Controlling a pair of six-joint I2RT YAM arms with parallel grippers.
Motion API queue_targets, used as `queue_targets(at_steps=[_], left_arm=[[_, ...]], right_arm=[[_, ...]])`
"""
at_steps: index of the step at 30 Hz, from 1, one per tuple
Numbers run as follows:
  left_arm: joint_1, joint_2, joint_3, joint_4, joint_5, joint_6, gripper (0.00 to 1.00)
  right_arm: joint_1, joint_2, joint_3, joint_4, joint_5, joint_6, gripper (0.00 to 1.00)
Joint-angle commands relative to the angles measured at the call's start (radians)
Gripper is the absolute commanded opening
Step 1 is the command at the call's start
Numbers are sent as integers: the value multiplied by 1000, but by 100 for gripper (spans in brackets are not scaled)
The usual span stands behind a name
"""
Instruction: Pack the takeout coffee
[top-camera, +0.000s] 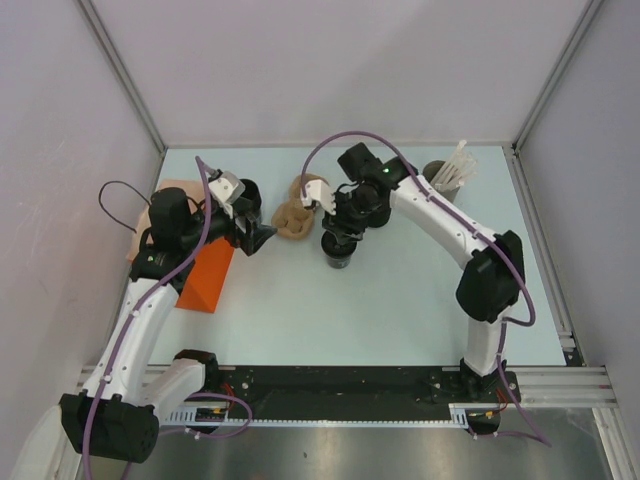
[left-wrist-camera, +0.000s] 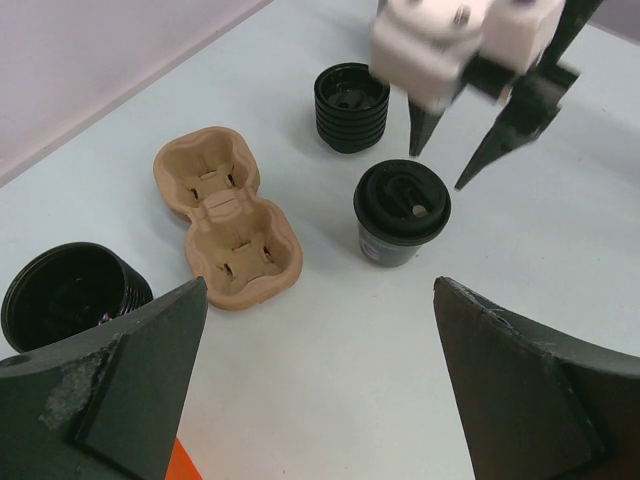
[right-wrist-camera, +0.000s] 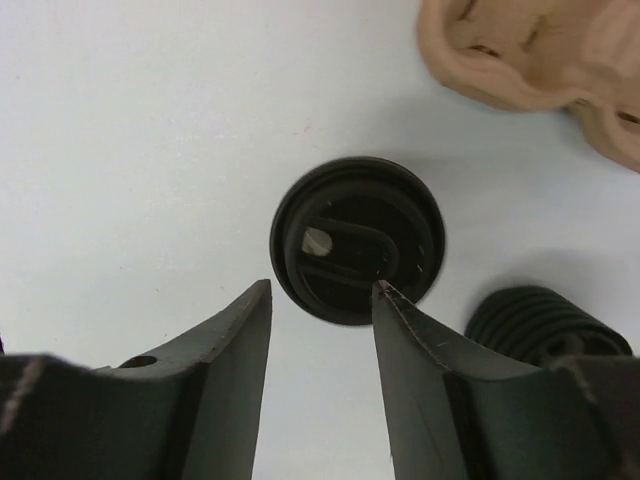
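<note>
The takeout coffee (top-camera: 340, 258) is a small black cup with a black lid, standing upright mid-table. From above, its lid (right-wrist-camera: 355, 240) shows just in front of my right gripper (right-wrist-camera: 322, 287). That gripper's jaws are parted, with nothing between them, and it hovers over the cup. In the left wrist view the cup (left-wrist-camera: 400, 212) stands below the right gripper (left-wrist-camera: 437, 171), apart from its fingertips. My left gripper (left-wrist-camera: 320, 285) is wide open above bare table, short of the cup. In the top view the left gripper (top-camera: 255, 235) sits left of the cup.
A brown pulp cup carrier (top-camera: 295, 215) lies just left of the cup. Stacks of black lids (left-wrist-camera: 350, 105) stand nearby, with another stack (left-wrist-camera: 70, 295) by my left finger. An orange paper bag (top-camera: 205, 275) lies at the left. A cylinder of white sticks (top-camera: 445, 170) stands at the back right.
</note>
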Motion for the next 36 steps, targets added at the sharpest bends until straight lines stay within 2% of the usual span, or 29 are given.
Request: queue_targets(at_steps=[1, 2, 6, 7, 8, 9, 12, 16, 20, 24, 36], left_arm=[[8, -3, -9, 36, 23, 3, 100], [8, 0, -9, 37, 27, 3, 100], [-15, 25, 0, 34, 24, -6, 100], [-24, 35, 4, 31, 9, -4, 100], [-39, 48, 13, 25, -3, -4, 100], [-77, 69, 16, 22, -22, -1, 100], [-169, 111, 45, 11, -98, 12, 100], [-243, 248, 121, -20, -131, 9, 100], [-259, 411, 245, -53, -94, -20, 100], [-259, 541, 303, -40, -43, -76, 100], [-259, 795, 442, -38, 21, -132, 100]], right_arm=[[-29, -144, 56, 27, 27, 79, 52], [-35, -160, 44, 38, 38, 99, 60], [-63, -269, -95, 168, 65, 231, 64], [-75, -296, -134, 200, 70, 250, 98], [-79, -363, -233, 237, 81, 269, 100], [-86, -397, -278, 321, 88, 292, 100], [-101, -517, -400, 403, 124, 343, 100], [-194, -605, -447, 416, 0, 452, 100], [-328, -608, -485, 395, -253, 477, 100], [-366, -544, -501, 317, -389, 423, 100], [-385, -548, -545, 324, -462, 405, 100]])
